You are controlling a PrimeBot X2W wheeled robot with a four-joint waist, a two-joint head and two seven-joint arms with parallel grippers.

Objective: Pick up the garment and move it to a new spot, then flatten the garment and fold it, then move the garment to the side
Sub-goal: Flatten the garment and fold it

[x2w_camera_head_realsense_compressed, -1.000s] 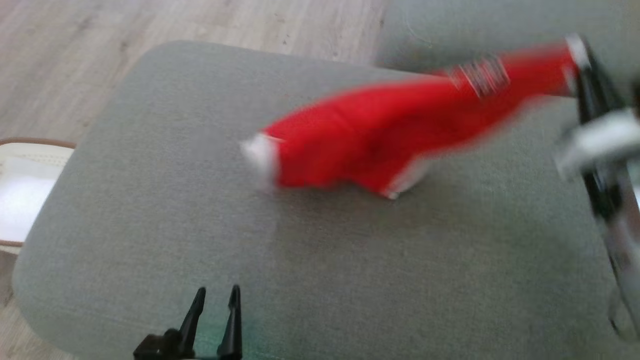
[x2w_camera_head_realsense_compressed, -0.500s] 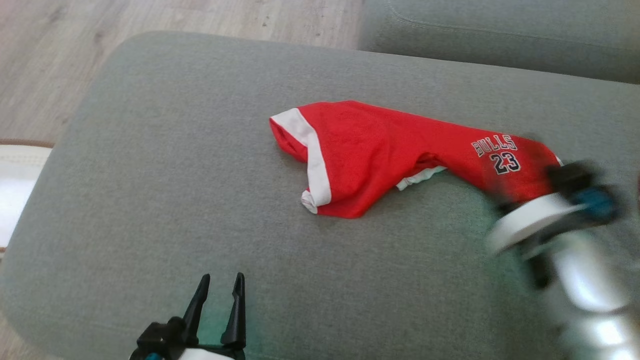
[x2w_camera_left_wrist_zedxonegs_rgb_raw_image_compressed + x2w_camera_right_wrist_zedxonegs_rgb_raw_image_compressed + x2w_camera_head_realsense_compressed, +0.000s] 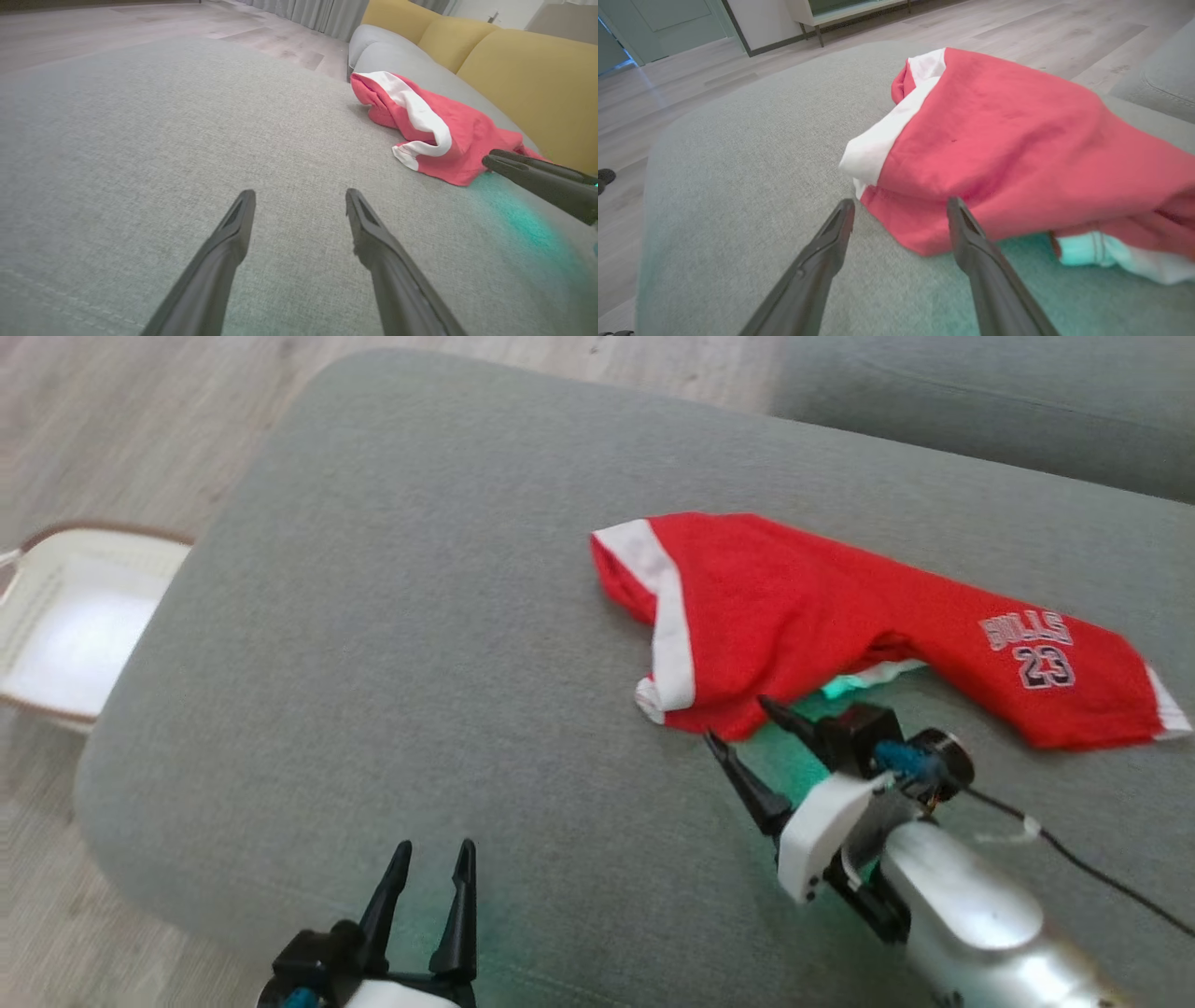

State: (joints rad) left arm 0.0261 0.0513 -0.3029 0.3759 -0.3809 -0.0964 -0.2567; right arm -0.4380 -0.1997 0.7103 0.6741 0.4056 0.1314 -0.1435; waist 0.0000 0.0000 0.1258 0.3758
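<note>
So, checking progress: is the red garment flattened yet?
Not flattened: the red garment lies rumpled on the grey cushion, white-trimmed end doubled over itself.

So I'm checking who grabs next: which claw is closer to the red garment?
The right claw: its fingertips are at the near edge of the red garment, beside its white-trimmed corner. The left claw is over bare cushion, well apart.

Silver forearm (image 3: 971, 905), blk fingers (image 3: 747, 784), poss. blue plug (image 3: 904, 758)

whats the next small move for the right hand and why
Probably ease the right hand forward and close it on the near edge of the red Bulls garment: it stands open right at that edge, and the garment lies bunched on the grey cushion.
</note>
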